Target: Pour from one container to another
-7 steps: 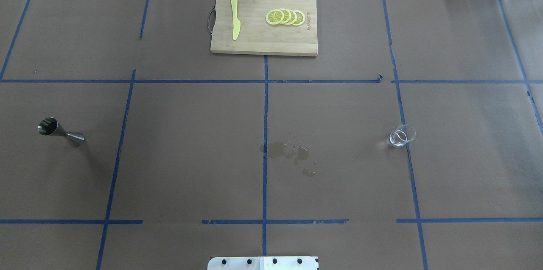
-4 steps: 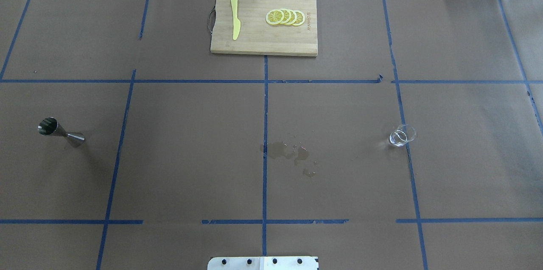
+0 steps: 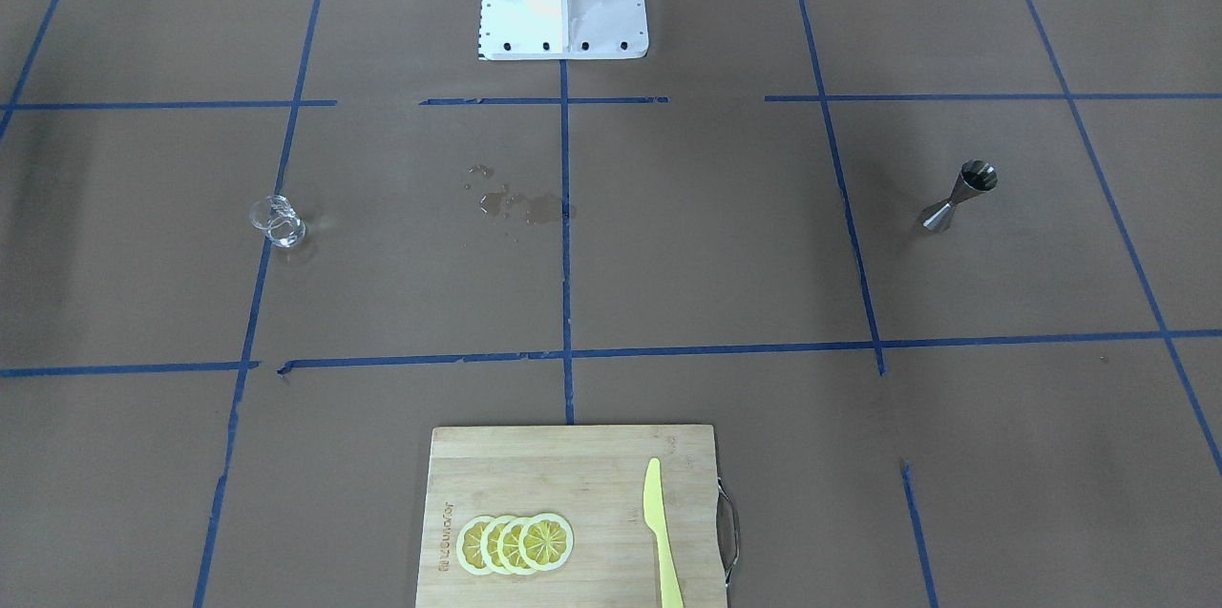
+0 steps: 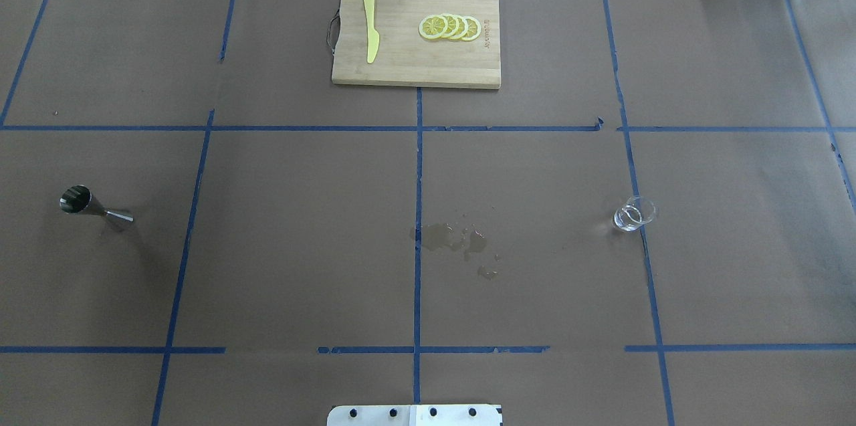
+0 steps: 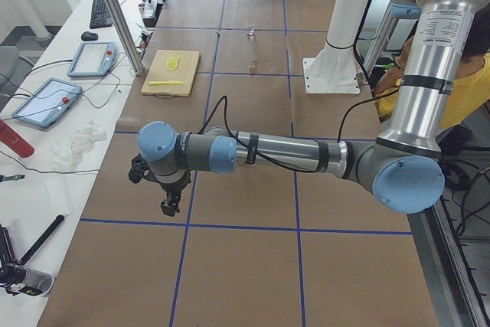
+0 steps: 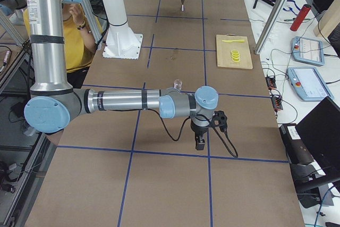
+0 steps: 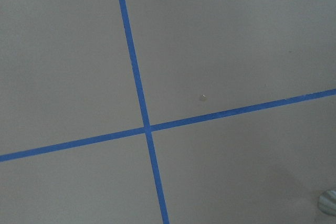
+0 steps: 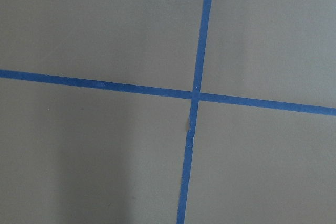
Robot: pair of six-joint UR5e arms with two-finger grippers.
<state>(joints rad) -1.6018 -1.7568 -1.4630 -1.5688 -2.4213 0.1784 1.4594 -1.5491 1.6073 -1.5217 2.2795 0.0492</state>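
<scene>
Two containers stand well apart on the bench [image 4: 301, 245] — glass cup [image 4: 634, 213] right, jigger [image 4: 95, 208] left. Left gripper [image 5: 170, 206] and right gripper [image 6: 200, 143] hover outboard — both open.

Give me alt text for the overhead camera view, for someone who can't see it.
A steel jigger stands far left and a clear glass cup far right on a brown table gridded with blue tape, a wet patch between them. At the far edge a wooden cutting board holds a yellow knife and lemon slices.
</scene>
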